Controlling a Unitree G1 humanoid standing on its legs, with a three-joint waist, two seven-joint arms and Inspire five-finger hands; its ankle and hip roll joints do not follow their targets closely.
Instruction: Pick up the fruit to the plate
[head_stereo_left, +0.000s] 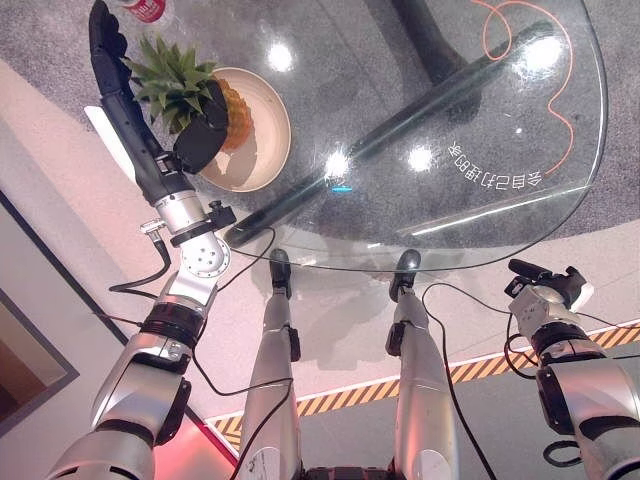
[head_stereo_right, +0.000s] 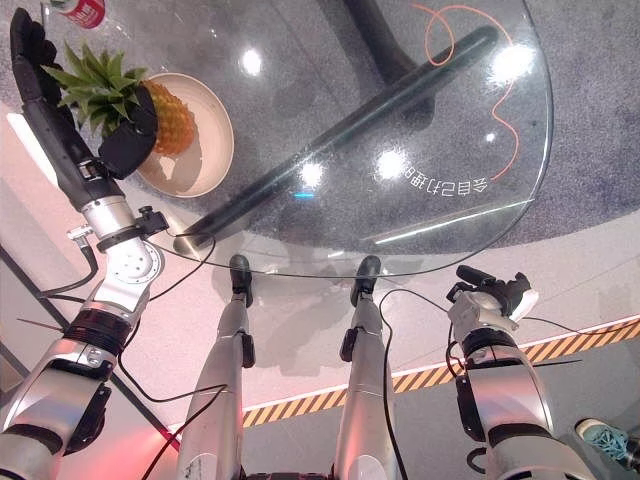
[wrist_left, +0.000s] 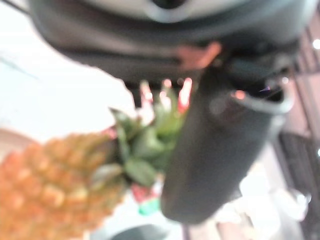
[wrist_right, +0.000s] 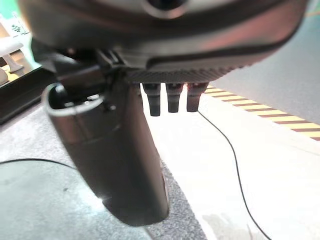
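A pineapple with a green leafy crown lies on a round beige plate at the far left of the glass table. My left hand is open beside it. Its straight fingers reach past the leaves and its thumb hovers above the fruit where crown meets body. The left wrist view has the pineapple close beside that thumb. My right hand hangs open below the table's near edge at the right, holding nothing, with its thumb over the floor.
A red-labelled bottle stands just beyond the plate at the table's far left. The table's dark base shows through the glass. An orange line curls on the glass at the right side. Yellow-black tape crosses the floor.
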